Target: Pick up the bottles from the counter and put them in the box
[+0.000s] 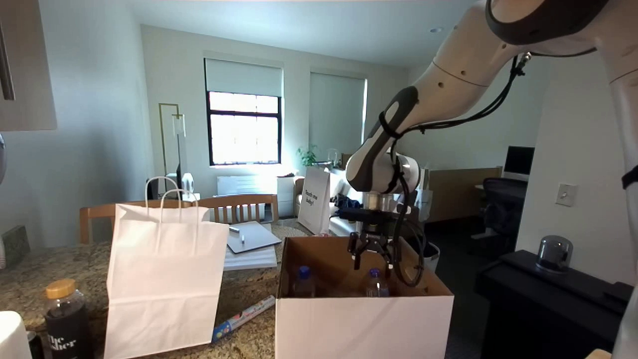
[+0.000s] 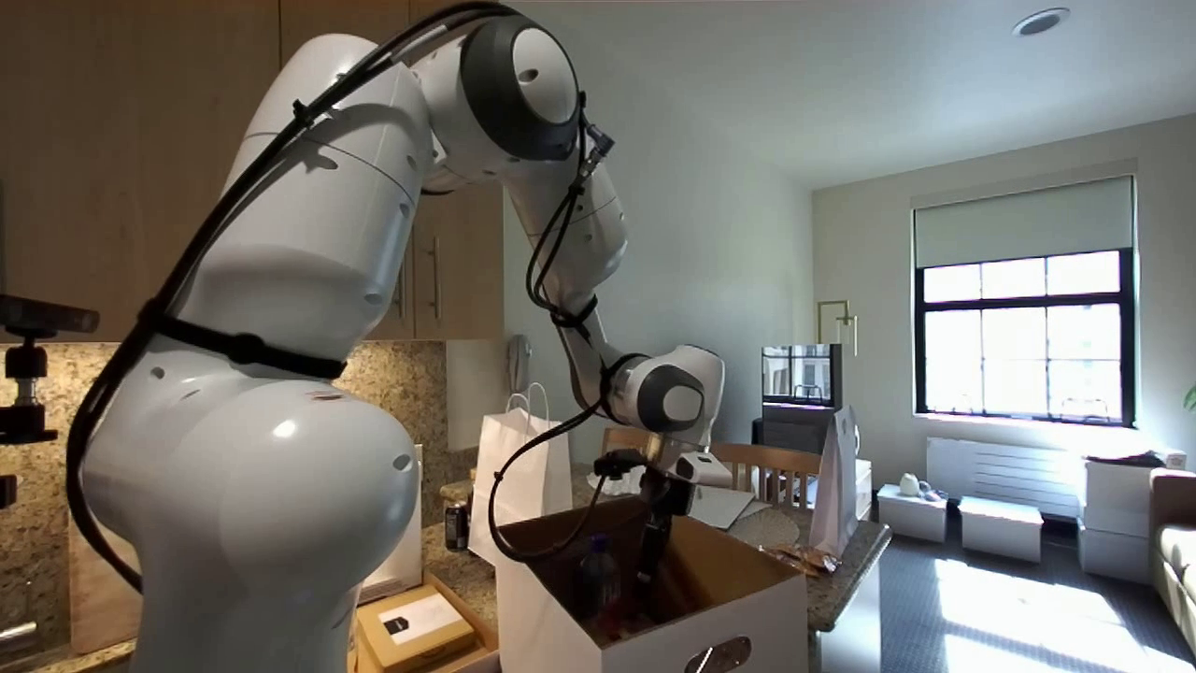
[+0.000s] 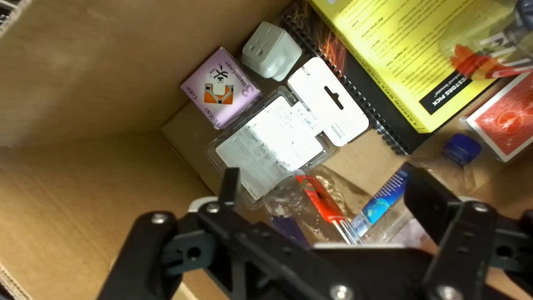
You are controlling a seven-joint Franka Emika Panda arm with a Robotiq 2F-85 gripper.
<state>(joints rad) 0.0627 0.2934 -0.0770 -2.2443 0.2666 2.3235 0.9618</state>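
In an exterior view, my gripper (image 1: pixel 373 263) hangs in the mouth of the box (image 1: pixel 364 326), its fingers apart. A blue-capped bottle (image 1: pixel 377 286) shows inside near them, a second blue-capped bottle (image 1: pixel 303 286) farther off. An orange-capped bottle (image 1: pixel 65 319) stands on the bench (image 1: pixel 249 336), near a white paper bag (image 1: pixel 167 284).

In an exterior view, a black can (image 2: pixel 456 526) stands near that bag; my gripper reaches below the box's rim.

In the wrist view, my fingertips (image 3: pixel 230 185) are spread wide, a red-labelled bottle (image 3: pixel 318 198) showing beyond the gap. A blue-topped bottle (image 3: pixel 460 154) is partly hidden by one finger; another bottle (image 3: pixel 497 48) overlaps a yellow book (image 3: pixel 395 50).
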